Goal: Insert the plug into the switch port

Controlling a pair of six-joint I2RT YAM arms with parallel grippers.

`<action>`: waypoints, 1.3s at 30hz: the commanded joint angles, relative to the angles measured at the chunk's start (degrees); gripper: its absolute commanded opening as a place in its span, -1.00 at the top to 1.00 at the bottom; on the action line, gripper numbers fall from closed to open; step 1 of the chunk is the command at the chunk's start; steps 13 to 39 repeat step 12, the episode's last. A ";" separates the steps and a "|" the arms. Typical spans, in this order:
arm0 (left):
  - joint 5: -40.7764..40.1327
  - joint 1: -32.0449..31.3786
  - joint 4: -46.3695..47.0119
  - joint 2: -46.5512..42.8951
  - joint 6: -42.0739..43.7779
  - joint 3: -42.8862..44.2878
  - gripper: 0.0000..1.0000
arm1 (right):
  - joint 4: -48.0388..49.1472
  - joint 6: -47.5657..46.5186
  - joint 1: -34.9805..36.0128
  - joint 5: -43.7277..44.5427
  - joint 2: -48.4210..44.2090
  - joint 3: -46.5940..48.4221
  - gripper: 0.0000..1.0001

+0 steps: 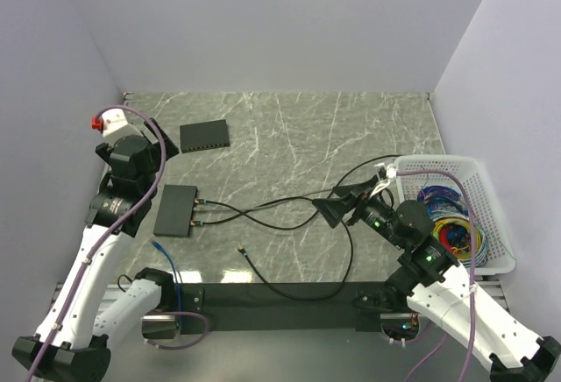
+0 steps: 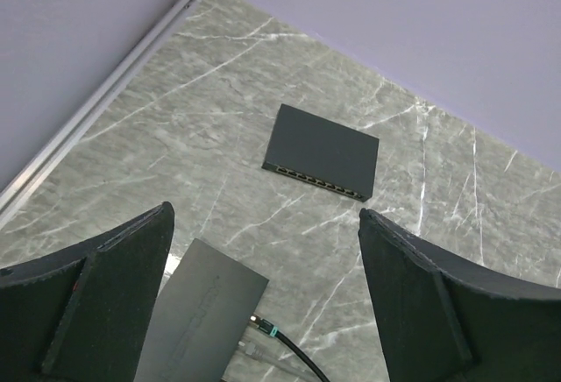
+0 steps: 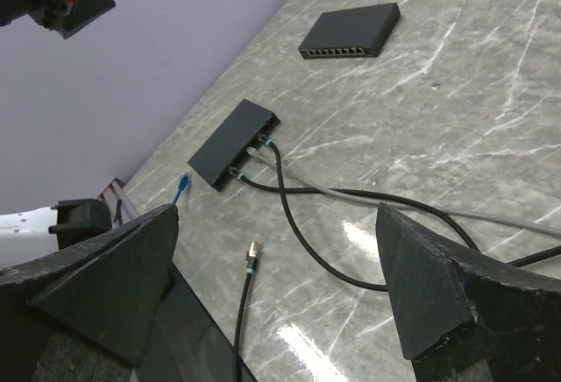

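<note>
left arm (image 1: pixel 83 286): white shells, black joints, lilac cable (image 1: pixel 145 128) looped along it, red-capped white piece (image 1: pixel 103 123) at top | right arm (image 1: pixel 456 299): same white and black, lilac cable, green lights (image 1: pixel 429 258) on joints | fingers (image 2: pixel 114 294) on each wrist: matte black broad wedges, faintly textured

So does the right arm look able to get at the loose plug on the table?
Probably yes. The plug lies uncovered on the table, and the open right gripper faces it with nothing between; the plugged-in cables cross farther off.
</note>
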 commanded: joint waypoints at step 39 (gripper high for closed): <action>-1.98 0.53 2.82 -2.33 1.10 -1.45 -0.84 | 2.07 -1.70 0.28 -2.67 -0.05 0.97 -0.99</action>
